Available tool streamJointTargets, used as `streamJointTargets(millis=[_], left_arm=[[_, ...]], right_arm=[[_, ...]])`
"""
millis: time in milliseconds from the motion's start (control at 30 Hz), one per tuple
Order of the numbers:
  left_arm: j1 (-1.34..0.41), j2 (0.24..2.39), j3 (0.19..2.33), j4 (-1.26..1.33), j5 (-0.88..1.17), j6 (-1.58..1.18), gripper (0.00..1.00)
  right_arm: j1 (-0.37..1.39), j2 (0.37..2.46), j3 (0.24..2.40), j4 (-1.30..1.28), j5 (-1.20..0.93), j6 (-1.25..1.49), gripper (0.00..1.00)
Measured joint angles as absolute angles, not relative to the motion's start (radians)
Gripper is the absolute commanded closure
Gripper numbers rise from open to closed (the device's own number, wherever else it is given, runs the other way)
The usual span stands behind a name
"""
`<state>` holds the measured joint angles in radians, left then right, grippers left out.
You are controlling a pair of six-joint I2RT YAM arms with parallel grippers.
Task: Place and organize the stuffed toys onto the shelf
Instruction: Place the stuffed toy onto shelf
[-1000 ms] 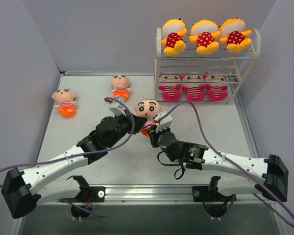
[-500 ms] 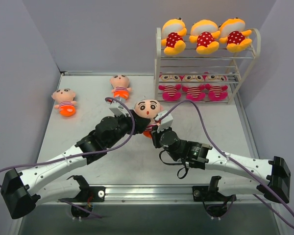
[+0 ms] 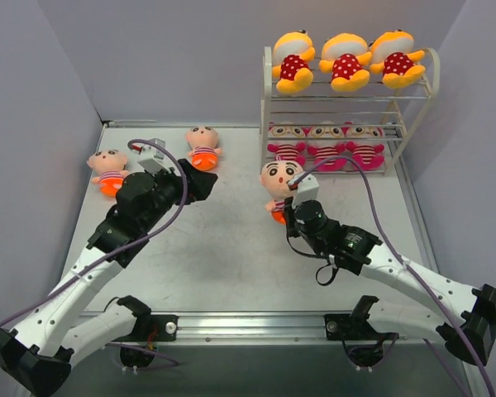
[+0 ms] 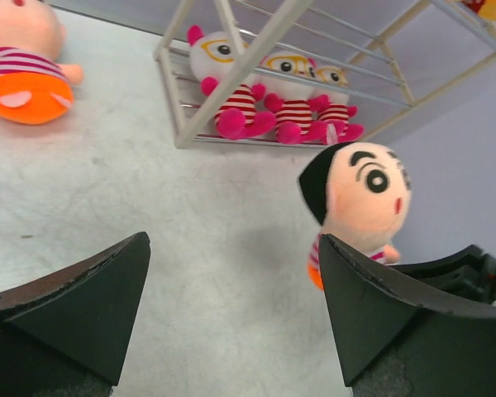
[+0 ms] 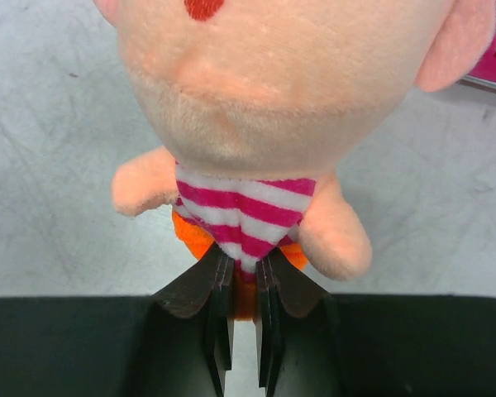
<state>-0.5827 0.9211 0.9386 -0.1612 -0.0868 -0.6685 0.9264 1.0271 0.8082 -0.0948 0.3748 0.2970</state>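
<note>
My right gripper (image 3: 288,207) is shut on the orange bottom of a peach-faced stuffed toy (image 3: 279,179), which stands upright over the table in front of the shelf (image 3: 267,99). The right wrist view shows the jaws (image 5: 244,277) pinching that toy (image 5: 256,124) under its striped shirt. My left gripper (image 3: 204,184) is open and empty, left of the held toy (image 4: 360,198). Two more peach-faced toys lie at the back left (image 3: 109,170) (image 3: 203,147). Three yellow red-dotted toys (image 3: 345,63) sit on the shelf's top tier, and three pink-striped ones (image 3: 326,151) on a lower tier.
The shelf stands at the back right by the right wall (image 3: 479,124). Its middle tier (image 3: 339,112) holds nothing. A purple cable (image 3: 355,165) loops above the right arm. The left wrist view shows the shelf's slanted post (image 4: 240,74) in front of the pink-striped toys (image 4: 227,91).
My left gripper opened, let go of the peach-faced toy and drew back to the left. My right gripper kept its hold and carried the toy right, toward the shelf.
</note>
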Motion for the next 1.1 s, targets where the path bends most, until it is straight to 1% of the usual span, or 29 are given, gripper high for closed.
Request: streamJointTargets(millis=[200,333,433,633,767,933,1100], left_arm=[[-0.388,0.885,0.951,-0.322,0.029,-0.582,0.06],[-0.265,0.865,0.951,-0.420,0.099,-0.506,0.04],[-0.204,0.845,0.951,-0.470,0.126,-0.442,0.03],[-0.218,0.801,0.910,-0.490,0.119,-0.329,0.03],[-0.245,0.794,0.860,-0.495,0.081,-0.287,0.03],[-0.274,0.792,0.854,-0.515,0.020,-0.256,0.03],[-0.282,0.783,0.854,-0.521,-0.020,-0.246,0.03]], right_arm=[[0.783,1.019,0.878,-0.189,0.332,0.250,1.00],[0.631,1.019,0.916,-0.220,0.279,0.208,1.00],[0.518,1.032,0.954,-0.246,0.244,0.177,1.00],[0.320,1.117,1.054,-0.244,0.189,0.113,1.00],[0.241,1.179,1.073,-0.193,0.173,0.080,1.00],[0.144,1.258,1.072,-0.096,0.117,0.050,1.00],[0.057,1.296,1.072,-0.001,0.060,0.035,1.00]])
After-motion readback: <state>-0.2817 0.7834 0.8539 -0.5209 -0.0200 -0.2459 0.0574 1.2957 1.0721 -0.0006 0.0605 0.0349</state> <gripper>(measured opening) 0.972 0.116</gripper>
